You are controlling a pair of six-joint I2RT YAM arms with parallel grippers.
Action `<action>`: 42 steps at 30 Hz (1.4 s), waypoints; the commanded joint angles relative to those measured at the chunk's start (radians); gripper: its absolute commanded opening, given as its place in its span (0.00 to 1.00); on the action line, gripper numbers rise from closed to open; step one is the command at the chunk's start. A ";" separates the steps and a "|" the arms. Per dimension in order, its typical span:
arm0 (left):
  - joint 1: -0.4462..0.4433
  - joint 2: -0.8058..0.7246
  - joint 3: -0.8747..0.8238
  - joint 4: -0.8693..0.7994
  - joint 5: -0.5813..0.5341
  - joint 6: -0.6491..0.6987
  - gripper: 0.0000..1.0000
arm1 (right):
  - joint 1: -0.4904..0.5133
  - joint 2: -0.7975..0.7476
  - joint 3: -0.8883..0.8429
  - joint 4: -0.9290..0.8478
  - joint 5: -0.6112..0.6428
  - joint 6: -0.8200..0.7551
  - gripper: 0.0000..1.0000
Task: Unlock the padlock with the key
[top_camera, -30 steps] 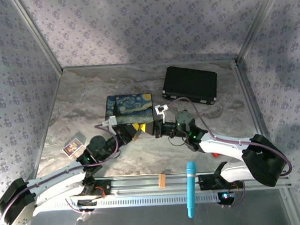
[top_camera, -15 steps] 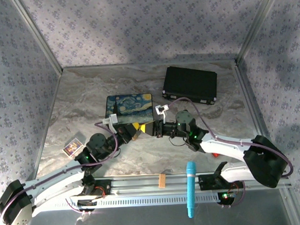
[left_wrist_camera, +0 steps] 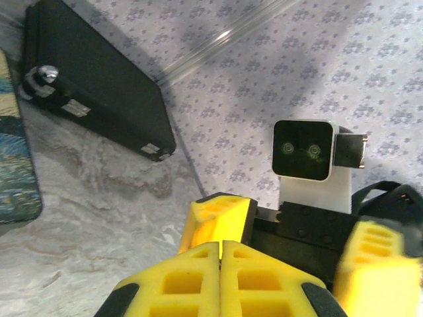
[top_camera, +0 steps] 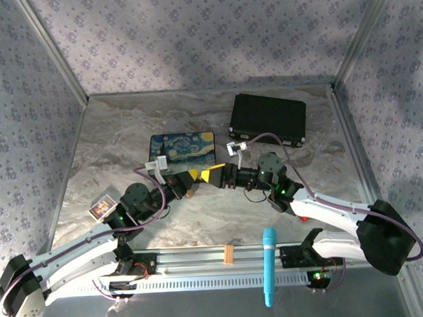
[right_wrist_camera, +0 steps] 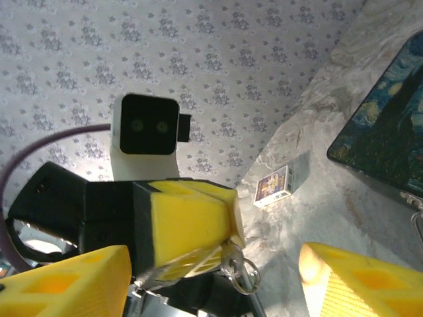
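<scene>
1. Left fingers (top_camera: pixel 192 175): pressed fully together. My own wrist view shows the two yellow pads (left_wrist_camera: pixel 192 284) meeting along a seam with no gap. They sit above the bench (top_camera: pixel 126 134), just off the near edge of the starry-night tin (top_camera: pixel 182 147).
2. Held item: seen from the right wrist, a thin silvery piece is pinched at the tip of my left fingers (right_wrist_camera: pixel 192 221), and a small metal ring hangs free from it. I read it as the key (right_wrist_camera: pixel 228 259). The detail is too fine to rule out another part.
3. Right fingers (top_camera: pixel 212 174): spread well apart and holding nothing. In my right wrist view one pad (right_wrist_camera: pixel 66 284) stands low at the left and the other low at the right. The tip of the left fingers and the key show in the space between them.
4. Relation of the two: tips face each other, very near, over the middle of the bench. I cannot tell whether they touch.
5. Padlock (top_camera: pixel 189 194): in the top view a small brass-tinted piece sits against the near side of my left fingers. It is too small to show the shackle, or whether it is open or locked.
6. Other items: a black case (top_camera: pixel 268 119) lies at the far right. A small printed box (top_camera: pixel 102 206) lies at the left of the bench. A blue tool (top_camera: pixel 269 265) rests across the rail at the near edge.
</scene>
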 commanded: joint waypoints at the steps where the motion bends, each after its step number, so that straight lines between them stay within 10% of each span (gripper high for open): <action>1: 0.004 0.028 0.050 0.095 0.039 -0.032 0.00 | 0.007 0.015 0.009 0.096 -0.028 0.021 0.57; 23: 0.001 0.058 0.003 0.197 0.035 -0.104 0.00 | 0.017 0.032 -0.022 0.188 0.011 0.033 0.04; 35: -0.003 0.063 -0.020 0.211 0.031 -0.115 0.00 | 0.017 0.054 -0.004 0.164 0.025 0.028 0.16; 42: -0.003 0.059 -0.025 0.205 0.027 -0.110 0.00 | 0.015 0.076 -0.007 0.195 0.018 0.033 0.06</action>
